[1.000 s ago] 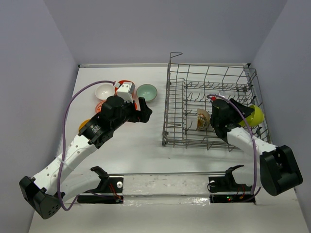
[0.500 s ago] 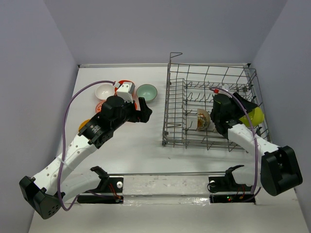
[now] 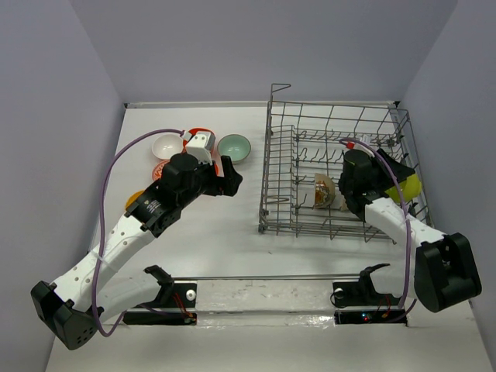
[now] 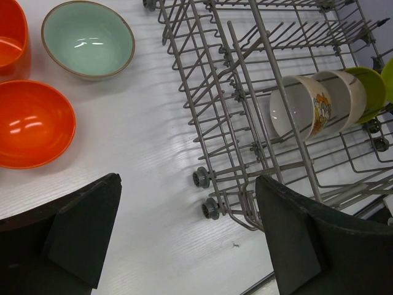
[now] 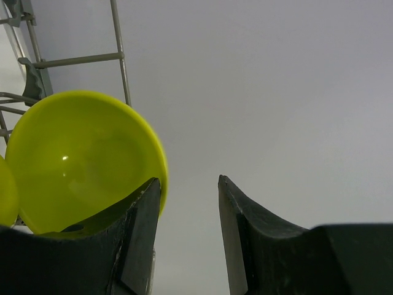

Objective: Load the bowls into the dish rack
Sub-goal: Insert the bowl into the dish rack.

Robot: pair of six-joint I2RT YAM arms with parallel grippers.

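**A:** Two arms from above: where are they?

**B:** The left pincer (image 3: 226, 175) hangs over the white bench (image 3: 225, 248), near a pale teal glossy bowl (image 3: 234, 146). The right pincer (image 3: 394, 174) is inside the tall grey wire dish rack (image 3: 310, 221), next to a lime green bowl (image 3: 408, 184).

**A:** Left wrist view?

**B:** Jaws spread wide, gripping nothing. A round red-orange bowl (image 4: 34, 123) lies on the bench. A white patterned bowl (image 4: 295, 107) stands on edge among the rack's tines.

**A:** Right wrist view?

**B:** Jaws partly apart, the lime green bowl's rim between them. The lime green bowl sits just beside one finger (image 5: 141, 233).
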